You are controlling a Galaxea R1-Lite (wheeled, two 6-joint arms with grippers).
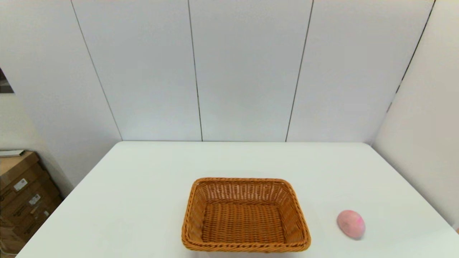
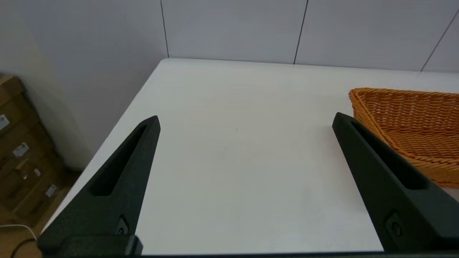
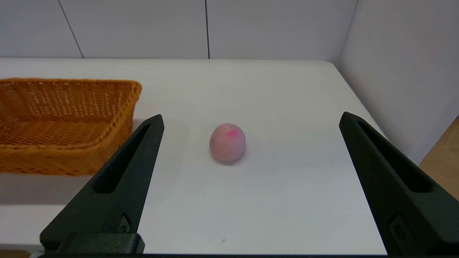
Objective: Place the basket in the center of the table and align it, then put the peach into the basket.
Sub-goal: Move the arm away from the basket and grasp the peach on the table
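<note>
we face a pale panelled wall (image 1: 244, 71) split by thin dark seams; a second plain wall (image 1: 423, 143) angles in on the right; stacked cardboard boxes (image 1: 21, 193) with small white labels sit low at the left; light is soft and even.

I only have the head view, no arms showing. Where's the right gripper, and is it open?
Observer: The right gripper is open, spread wide, with the peach ahead between its fingers, untouched.
Operator: And the left one?
Observer: The left gripper is open too, over bare table, holding nothing.
Operator: Is the basket near it?
Observer: The basket sits just beyond its right finger; contact isn't clear from here.
</note>
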